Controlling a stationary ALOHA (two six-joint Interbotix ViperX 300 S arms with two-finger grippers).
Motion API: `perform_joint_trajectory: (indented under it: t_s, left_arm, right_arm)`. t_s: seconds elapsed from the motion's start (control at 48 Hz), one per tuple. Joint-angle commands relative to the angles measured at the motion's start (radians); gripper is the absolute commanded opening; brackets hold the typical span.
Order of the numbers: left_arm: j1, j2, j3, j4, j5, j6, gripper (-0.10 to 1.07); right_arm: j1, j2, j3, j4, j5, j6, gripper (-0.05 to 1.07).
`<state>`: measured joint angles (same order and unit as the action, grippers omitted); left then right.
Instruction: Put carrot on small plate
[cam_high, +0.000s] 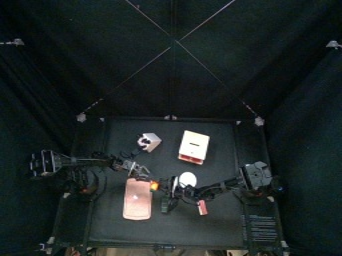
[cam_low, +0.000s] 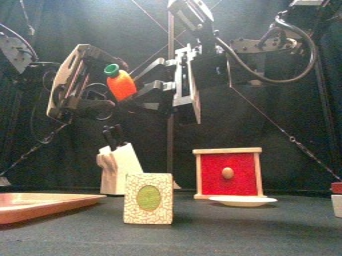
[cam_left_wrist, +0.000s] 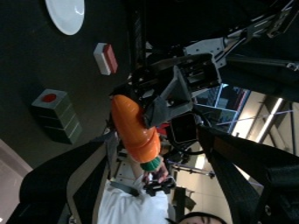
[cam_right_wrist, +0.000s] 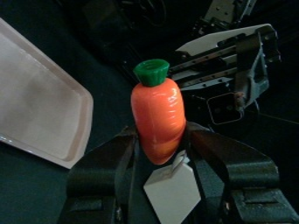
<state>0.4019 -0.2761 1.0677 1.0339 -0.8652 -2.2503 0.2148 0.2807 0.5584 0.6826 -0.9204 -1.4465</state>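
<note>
The carrot (cam_low: 120, 80), bright orange with a green top, hangs high above the table. My right gripper (cam_right_wrist: 160, 144) is shut on its pointed end, and the green top points away from that wrist. My left gripper (cam_right_wrist: 228, 61) stands open just beyond the carrot (cam_right_wrist: 158, 109), apart from it. From above, the carrot (cam_high: 154, 185) is over the gap between the pink tray and the small plate (cam_high: 187, 180). The small plate (cam_low: 243, 201), a round white dish, lies on the table at front right with nothing on it.
The pink tray (cam_high: 136, 198) lies front left. A tan-and-white box (cam_high: 197, 147) with a red face (cam_low: 227, 172) stands behind the plate. A small red block (cam_high: 202, 205), a green-patterned block (cam_low: 148, 198) and a white object (cam_low: 118, 165) also stand on the table.
</note>
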Motion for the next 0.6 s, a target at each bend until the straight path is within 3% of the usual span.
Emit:
perform_joint_trajectory:
  t_s: [0.0,0.208,0.583]
  left_arm:
    - [0.014,-0.002,-0.017,0.006,-0.002,0.005,1.03]
    - [0.048,-0.002,-0.043,0.043,0.018,0.037,1.03]
    - [0.052,-0.009,-0.086,0.074,0.017,0.098,1.03]
  right_arm:
    - [0.008,-0.046,-0.008,0.023,-0.023,0.005,0.73]
    - [0.031,-0.075,-0.011,0.153,-0.069,0.009,0.73]
    - [0.077,-0.127,-0.064,0.531,-0.118,0.011,0.73]
